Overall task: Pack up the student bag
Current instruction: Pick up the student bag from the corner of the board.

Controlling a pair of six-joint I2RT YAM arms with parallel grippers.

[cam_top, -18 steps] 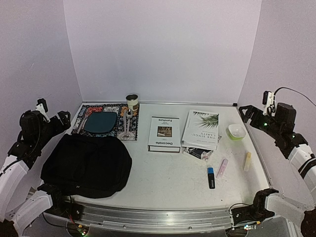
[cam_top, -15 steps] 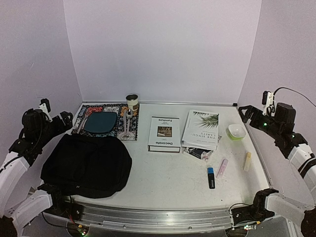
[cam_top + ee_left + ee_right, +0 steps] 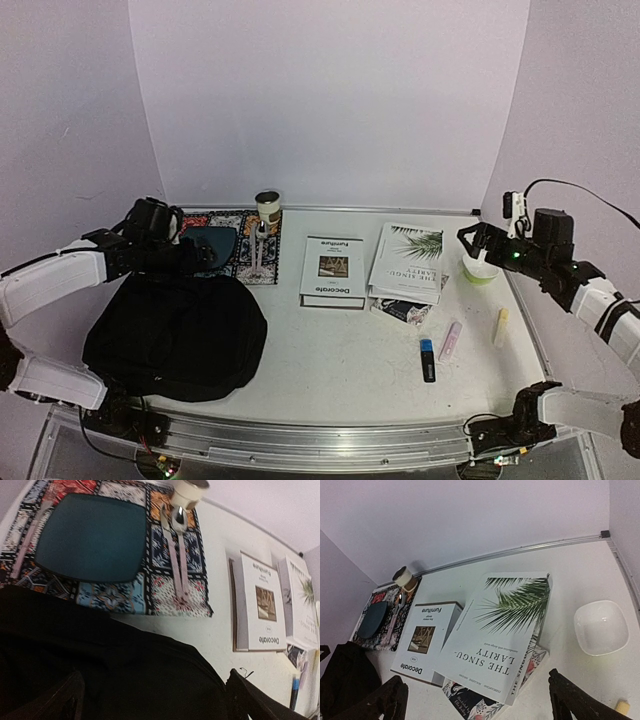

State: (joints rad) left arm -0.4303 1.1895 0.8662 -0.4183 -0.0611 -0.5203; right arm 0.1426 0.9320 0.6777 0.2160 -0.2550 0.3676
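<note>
Black floppy fabric, the student bag (image 3: 175, 335) lies slumped at the tabletop's (image 3: 340, 350) near left, probably light but shapeless, best pinched at a raised fold or seam; left gripper (image 3: 198, 257) over its far edge and right gripper (image 3: 472, 242), well apart, both hold their jaws spread

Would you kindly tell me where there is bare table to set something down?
The widest bare patch of table lies in front of the Decorate book, between the student bag and the blue marker. A narrow strip runs behind that book. It is crowded around the bowl and on the placemat.
</note>
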